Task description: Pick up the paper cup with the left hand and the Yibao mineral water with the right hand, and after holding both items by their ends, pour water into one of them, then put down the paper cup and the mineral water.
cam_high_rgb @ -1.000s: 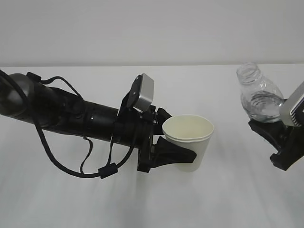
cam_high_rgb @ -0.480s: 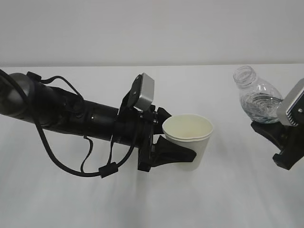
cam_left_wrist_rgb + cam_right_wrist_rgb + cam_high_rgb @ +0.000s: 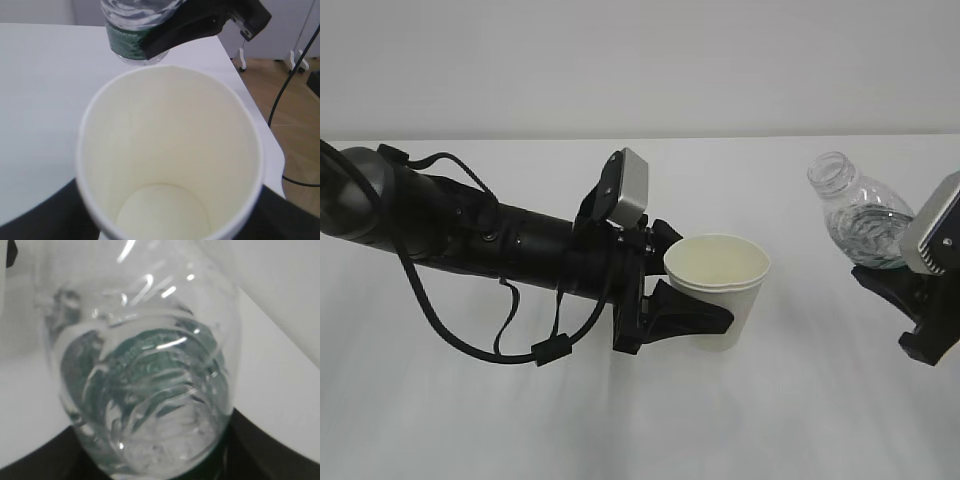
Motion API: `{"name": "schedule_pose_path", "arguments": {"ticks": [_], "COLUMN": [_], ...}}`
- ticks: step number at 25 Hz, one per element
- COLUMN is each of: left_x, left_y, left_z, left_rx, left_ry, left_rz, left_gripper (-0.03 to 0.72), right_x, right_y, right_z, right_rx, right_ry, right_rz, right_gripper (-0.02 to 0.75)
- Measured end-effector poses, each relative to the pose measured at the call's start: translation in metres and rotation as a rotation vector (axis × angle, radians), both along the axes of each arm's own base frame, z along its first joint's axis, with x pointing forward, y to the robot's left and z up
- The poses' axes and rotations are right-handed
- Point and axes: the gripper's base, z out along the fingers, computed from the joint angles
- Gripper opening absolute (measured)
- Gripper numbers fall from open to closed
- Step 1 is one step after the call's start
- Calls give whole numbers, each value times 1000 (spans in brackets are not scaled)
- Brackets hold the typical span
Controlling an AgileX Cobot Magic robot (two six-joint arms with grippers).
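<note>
The white paper cup [image 3: 720, 292] stands upright with its mouth up, and my left gripper [image 3: 705, 285] is shut on its lower body, one black finger [image 3: 692, 318] across the front. From the left wrist the cup [image 3: 170, 145] fills the view and its cream inside looks dry. The Yibao mineral water [image 3: 863, 222] is a clear uncapped bottle leaning left, mouth toward the cup and apart from it. My right gripper [image 3: 900, 275] is shut on its lower end. The bottle [image 3: 150, 375] fills the right wrist view between dark fingers [image 3: 270, 450]. Its green-tinted lower end shows beyond the cup's rim.
Both items hang over a white table [image 3: 640, 420] with a pale wall behind. The left wrist view shows the table's right edge [image 3: 260, 117], then wooden floor [image 3: 295, 115] with a black cable [image 3: 290, 90] and white stand legs [image 3: 295, 57].
The bottle has tipped further left and its mouth is slightly nearer the cup, with the right gripper almost in place. The left arm has shifted a little; the cup has barely moved.
</note>
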Motion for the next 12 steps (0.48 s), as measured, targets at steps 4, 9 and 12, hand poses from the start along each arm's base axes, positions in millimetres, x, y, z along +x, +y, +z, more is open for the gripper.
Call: {"name": "schedule_pose_path", "arguments": {"ticks": [4,9,12], "left_x": [0,0,0], "left_y": [0,0,0], "left_z": [0,0,-1], "left_rx": [1,5,12], "left_ry": [1,-1,-5], "left_rz": [-1,-3,-2], "left_gripper": [488,488,488], "right_x": [2,5,5], "right_y": [0,1,3], "right_z": [2,5,5], "right_rx": [-23,-53,-78], "right_ry": [-6,-7,-4], "right_rz": [16,24,42], "right_gripper": [432,432,432]}}
